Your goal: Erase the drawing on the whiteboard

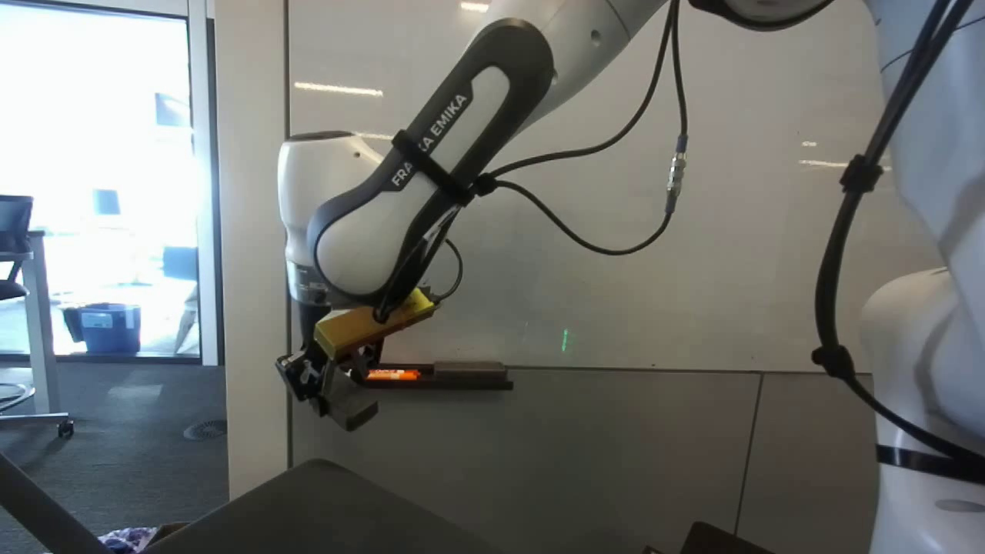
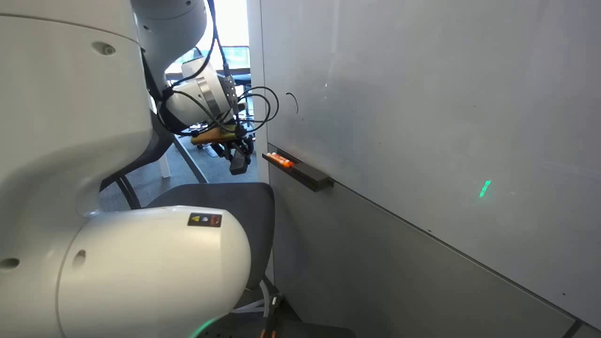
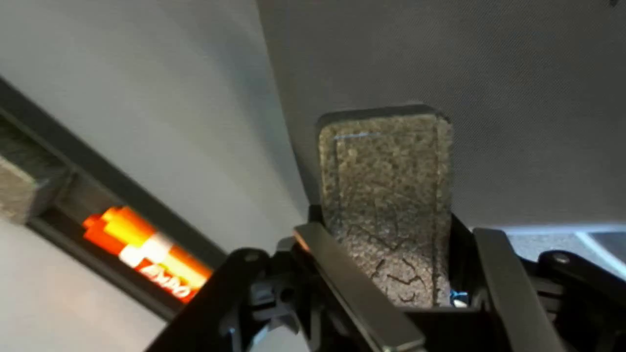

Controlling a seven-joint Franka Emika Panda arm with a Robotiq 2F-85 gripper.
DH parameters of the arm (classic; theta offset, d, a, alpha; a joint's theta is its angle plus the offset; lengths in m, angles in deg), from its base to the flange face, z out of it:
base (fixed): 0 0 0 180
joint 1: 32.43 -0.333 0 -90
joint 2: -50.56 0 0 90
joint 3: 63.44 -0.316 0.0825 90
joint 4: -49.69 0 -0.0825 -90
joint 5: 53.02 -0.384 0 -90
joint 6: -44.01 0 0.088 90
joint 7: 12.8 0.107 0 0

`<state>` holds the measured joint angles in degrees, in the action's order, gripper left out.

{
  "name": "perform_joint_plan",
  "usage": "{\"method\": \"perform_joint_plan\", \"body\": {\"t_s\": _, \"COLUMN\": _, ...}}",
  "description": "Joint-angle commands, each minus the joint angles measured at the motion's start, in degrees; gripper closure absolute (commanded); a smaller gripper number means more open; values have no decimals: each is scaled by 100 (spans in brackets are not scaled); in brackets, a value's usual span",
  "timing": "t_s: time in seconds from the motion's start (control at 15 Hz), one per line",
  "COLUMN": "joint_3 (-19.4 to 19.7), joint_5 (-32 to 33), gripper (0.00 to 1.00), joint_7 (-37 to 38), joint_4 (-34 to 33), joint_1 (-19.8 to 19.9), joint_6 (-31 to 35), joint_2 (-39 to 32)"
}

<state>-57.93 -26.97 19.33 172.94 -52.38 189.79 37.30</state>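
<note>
The whiteboard [image 1: 739, 254] is a large glossy white wall panel, seen in both exterior views [image 2: 422, 94]. A short green mark [image 1: 564, 340] shows low on it, also in an exterior view [image 2: 485, 188]; I cannot tell whether it is ink or reflected light. A thin dark curve [image 2: 293, 102] shows higher up; I cannot tell if it is drawn or a cable reflection. My gripper [image 3: 386, 230] is shut on an eraser [image 3: 386, 161] with a worn, speckled felt face. The gripper [image 1: 327, 381] hangs tilted near the board's end, apart from the board [image 2: 238, 150].
A dark tray [image 2: 310, 182] at the board's lower edge holds orange markers [image 2: 280, 160] and another eraser [image 2: 311, 172]. A dark grey panel [image 1: 616, 438] lies below the board. A dark chair [image 2: 225, 197] stands beneath the gripper. Cables [image 1: 585, 238] hang from the arm.
</note>
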Motion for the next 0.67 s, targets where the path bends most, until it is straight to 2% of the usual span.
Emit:
{"method": "perform_joint_plan", "body": {"t_s": 0.0, "joint_3": -3, "joint_5": 946, "gripper": 69, "joint_7": 912, "joint_4": 274, "joint_1": 132, "joint_6": -144, "joint_2": 801}}
{"method": "perform_joint_plan", "body": {"t_s": 0.2, "joint_3": -166, "joint_5": 2061, "gripper": 69, "joint_7": 1802, "joint_4": 255, "joint_1": 424, "joint_6": -24, "joint_2": 1232}}
{"method": "perform_joint_plan", "body": {"t_s": 0.53, "joint_3": -438, "joint_5": 3427, "gripper": 69, "joint_7": 3409, "joint_4": 74, "joint_1": 1081, "joint_6": 269, "joint_2": 1510}}
{"method": "perform_joint_plan", "body": {"t_s": 0.6, "joint_3": -169, "joint_5": 3708, "gripper": 69, "joint_7": 3781, "joint_4": 25, "joint_1": 921, "joint_6": 358, "joint_2": 1491}}
